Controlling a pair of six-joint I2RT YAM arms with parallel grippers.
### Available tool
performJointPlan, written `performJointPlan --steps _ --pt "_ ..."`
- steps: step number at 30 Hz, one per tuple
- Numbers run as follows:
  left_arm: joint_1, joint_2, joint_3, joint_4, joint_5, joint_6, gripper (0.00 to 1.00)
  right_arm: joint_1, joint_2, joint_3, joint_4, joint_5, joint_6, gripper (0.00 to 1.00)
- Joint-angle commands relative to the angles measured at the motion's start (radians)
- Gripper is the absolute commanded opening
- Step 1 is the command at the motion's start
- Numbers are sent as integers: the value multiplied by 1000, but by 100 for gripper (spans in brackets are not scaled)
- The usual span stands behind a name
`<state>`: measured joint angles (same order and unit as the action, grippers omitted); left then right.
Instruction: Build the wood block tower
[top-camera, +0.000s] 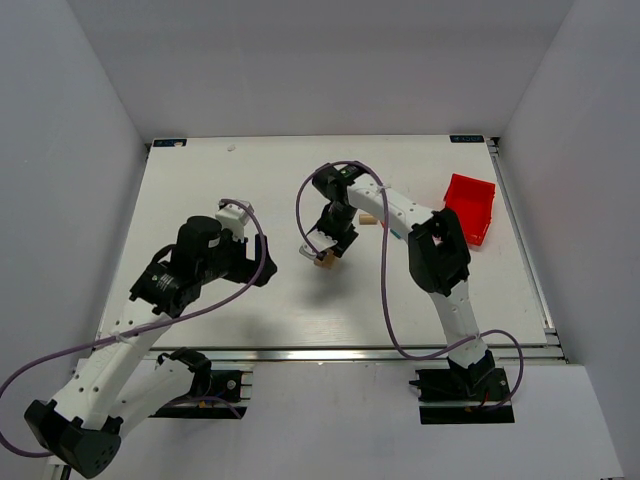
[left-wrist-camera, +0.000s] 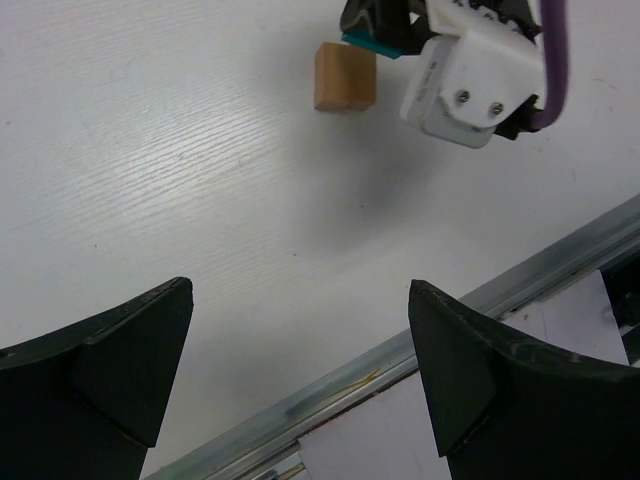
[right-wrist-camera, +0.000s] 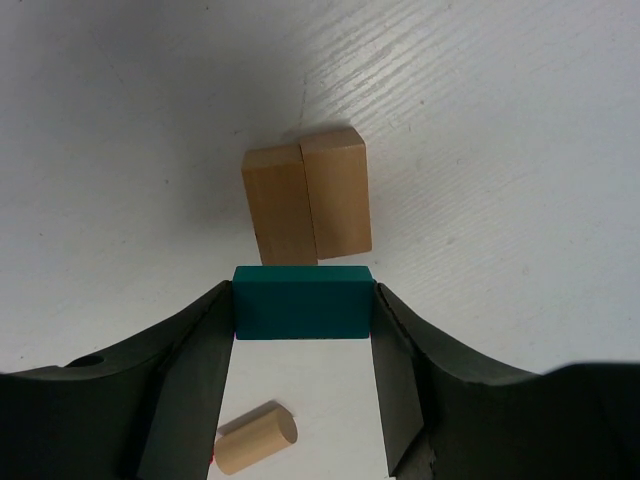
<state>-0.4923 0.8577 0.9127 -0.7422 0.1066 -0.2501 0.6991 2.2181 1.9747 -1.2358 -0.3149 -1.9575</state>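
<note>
left tool (left-wrist-camera: 297, 300): released, jaws wide, nothing btwn them; hangs over bare counter (left-wrist-camera: 150, 150), off to the left of the blocks.
tan block (right-wrist-camera: 310, 205): on counter, mid-field.
right tool (right-wrist-camera: 303, 312): clenched on teal block (right-wrist-camera: 303, 300), held crosswise btwn the fingers. tan block sits just ahead of the tips, its long axis running away, at right angles to teal's. touching or not: can't tell. r arm far nearer.
cylinder (right-wrist-camera: 257, 437): loose on counter, under the tool.
red bin (top-camera: 470, 208): far right.
</note>
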Motion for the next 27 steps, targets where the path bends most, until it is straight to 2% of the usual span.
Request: performJointPlan --steps 1,14,27 --pt "3 -49 -14 61 96 58 98 10 6 35 -67 10 -84 56" --pt "3 -92 -9 73 243 133 98 20 48 69 -59 13 -210 58" --pt "3 -89 -1 70 257 155 98 22 68 66 -65 -7 -282 60"
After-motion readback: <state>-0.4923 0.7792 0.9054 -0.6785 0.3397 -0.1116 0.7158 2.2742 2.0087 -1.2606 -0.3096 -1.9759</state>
